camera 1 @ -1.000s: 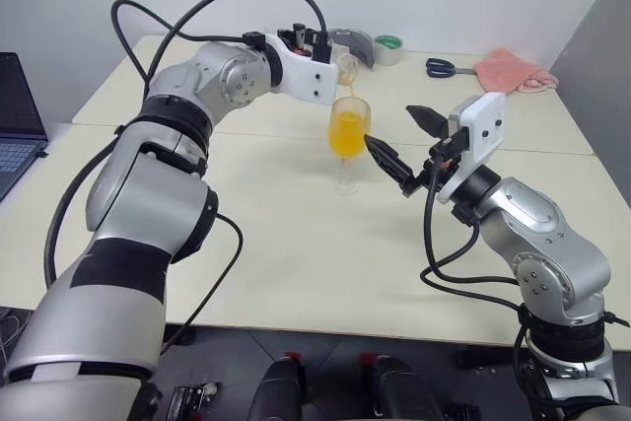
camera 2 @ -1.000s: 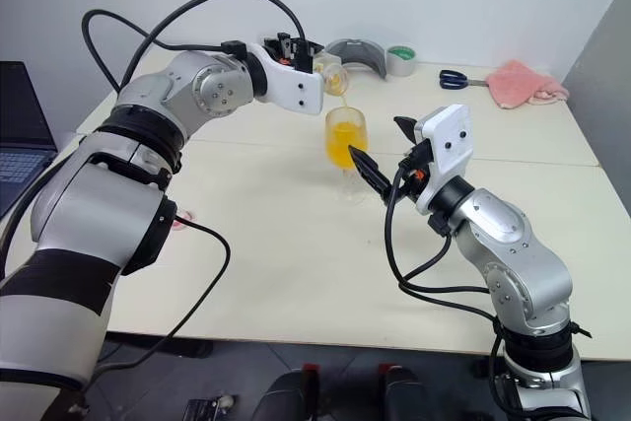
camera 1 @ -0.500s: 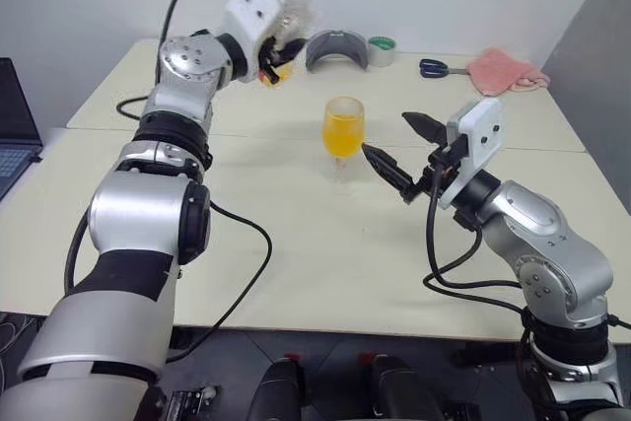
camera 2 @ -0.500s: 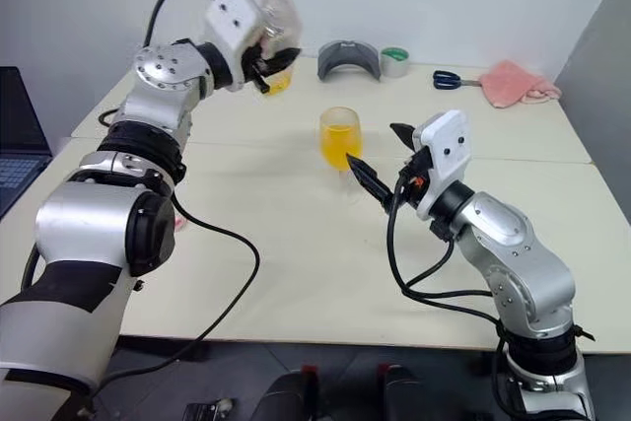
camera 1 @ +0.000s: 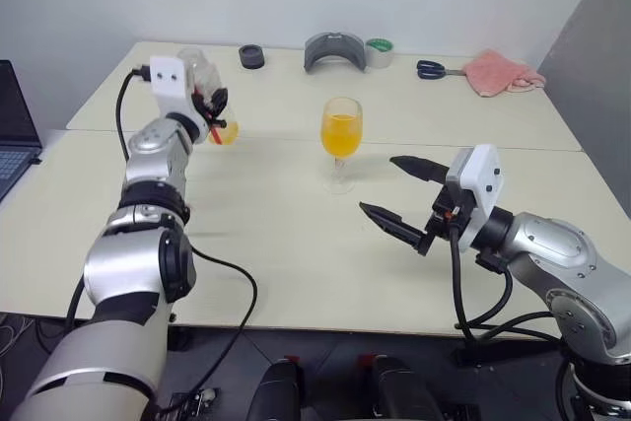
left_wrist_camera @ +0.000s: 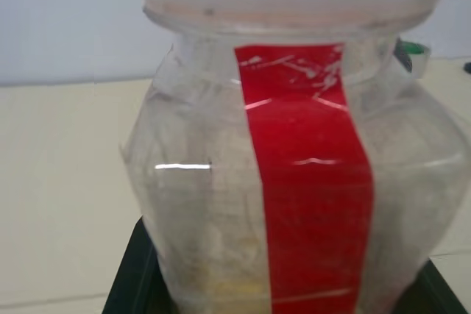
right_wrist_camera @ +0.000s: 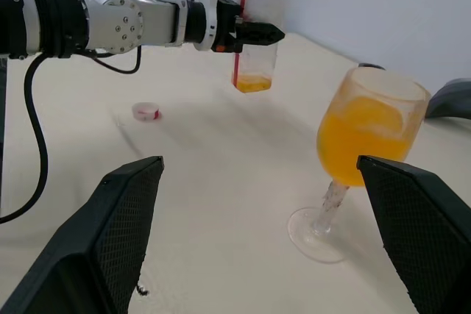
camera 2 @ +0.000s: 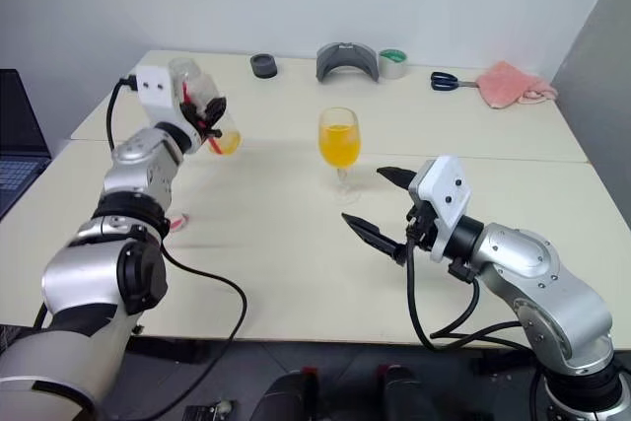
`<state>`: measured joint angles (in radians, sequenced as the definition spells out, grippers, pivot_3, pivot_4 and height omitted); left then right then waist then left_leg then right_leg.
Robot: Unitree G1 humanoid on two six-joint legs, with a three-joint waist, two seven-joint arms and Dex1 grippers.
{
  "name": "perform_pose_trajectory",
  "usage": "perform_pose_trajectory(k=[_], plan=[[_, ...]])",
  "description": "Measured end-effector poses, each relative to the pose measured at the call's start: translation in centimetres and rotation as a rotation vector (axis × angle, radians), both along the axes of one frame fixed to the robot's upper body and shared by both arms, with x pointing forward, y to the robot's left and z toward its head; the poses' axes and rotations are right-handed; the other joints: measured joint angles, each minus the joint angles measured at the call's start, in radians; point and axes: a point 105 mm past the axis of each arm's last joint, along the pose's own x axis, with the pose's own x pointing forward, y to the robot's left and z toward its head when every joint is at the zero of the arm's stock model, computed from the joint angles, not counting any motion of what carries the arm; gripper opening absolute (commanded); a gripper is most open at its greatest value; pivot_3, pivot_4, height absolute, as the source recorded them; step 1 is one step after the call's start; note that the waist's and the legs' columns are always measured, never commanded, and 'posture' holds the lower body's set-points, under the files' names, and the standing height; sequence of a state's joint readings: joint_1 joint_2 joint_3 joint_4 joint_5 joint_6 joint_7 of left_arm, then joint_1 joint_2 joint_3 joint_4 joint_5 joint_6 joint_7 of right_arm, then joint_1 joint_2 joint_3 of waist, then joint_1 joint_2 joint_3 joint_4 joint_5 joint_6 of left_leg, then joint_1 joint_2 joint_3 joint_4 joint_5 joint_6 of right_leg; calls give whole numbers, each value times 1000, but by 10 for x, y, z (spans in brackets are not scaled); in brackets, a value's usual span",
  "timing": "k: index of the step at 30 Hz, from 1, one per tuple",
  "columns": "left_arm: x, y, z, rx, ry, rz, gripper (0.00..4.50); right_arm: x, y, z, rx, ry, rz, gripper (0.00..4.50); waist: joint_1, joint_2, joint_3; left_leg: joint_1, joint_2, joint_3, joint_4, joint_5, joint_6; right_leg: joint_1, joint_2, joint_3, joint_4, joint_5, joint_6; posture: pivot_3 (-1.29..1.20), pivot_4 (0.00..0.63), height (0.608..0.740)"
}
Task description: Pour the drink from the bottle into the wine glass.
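Since a second back the left gripper (camera 2: 207,115) has swung away from the glass and rolled upright, still clamped on the small clear plastic bottle with the red label strip (right_wrist_camera: 255,42), which hangs over the table's left side with a little orange drink (right_wrist_camera: 254,83) left in it. Pouring looks done: the clear stemmed wine glass (camera 1: 340,140) stands mid-table, well filled. I'd lower the bottle flat before releasing. The right gripper (camera 1: 402,196) sits spread wide and empty near the glass.

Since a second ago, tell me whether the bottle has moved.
Yes. The bottle, held in the left gripper, has swung left, away from the standing wine glass, and turned upright.
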<state>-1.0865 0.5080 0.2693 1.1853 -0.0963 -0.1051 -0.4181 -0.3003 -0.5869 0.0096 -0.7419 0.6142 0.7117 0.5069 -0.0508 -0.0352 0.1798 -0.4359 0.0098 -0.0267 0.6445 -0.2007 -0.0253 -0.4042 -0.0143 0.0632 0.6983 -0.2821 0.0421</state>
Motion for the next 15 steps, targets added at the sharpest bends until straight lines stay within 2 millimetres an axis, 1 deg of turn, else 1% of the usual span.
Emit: perform_pose_trajectory(k=[3,4,8,10,11,14,15], plan=[[-9,13,-33,10,45,54,1710,-1,-1,-2,-11,5,3,4500,1,0,0,0,0,0,0,0,0,0,0,0,0,0,0,0,150,740],[-11,15,-39,13,52,65,1710,-1,-1,-2,-11,6,3,4500,3,-1,0,0,0,0,0,0,0,0,0,0,0,0,0,0,150,740],[-12,15,-37,38,17,73,1710,-1,-1,-2,-4,7,0,4500,15,-2,-1,0,-1,0,1,0,0,1,0,0,0,0,0,0,150,740],[-13,12,-43,34,17,67,1710,0,-1,-2,-2,8,-4,4500,17,-2,-1,0,-1,1,1,0,0,1,0,0,0,0,0,0,150,740],[-14,11,-43,31,13,66,2430,0,-1,-2,-1,9,-6,4500,19,-2,-1,0,-1,1,1,0,0,1,0,0,0,0,0,0,150,740],[-14,10,-47,15,21,59,3415,1,-1,-2,-2,12,-8,4500,19,-2,-2,0,-1,1,1,0,0,1,0,0,0,0,0,0,150,740],[-14,8,-50,9,29,53,3665,1,-1,-2,-2,14,-9,4500,19,-2,-2,0,-1,1,1,0,0,1,0,0,0,0,0,0,150,740]])
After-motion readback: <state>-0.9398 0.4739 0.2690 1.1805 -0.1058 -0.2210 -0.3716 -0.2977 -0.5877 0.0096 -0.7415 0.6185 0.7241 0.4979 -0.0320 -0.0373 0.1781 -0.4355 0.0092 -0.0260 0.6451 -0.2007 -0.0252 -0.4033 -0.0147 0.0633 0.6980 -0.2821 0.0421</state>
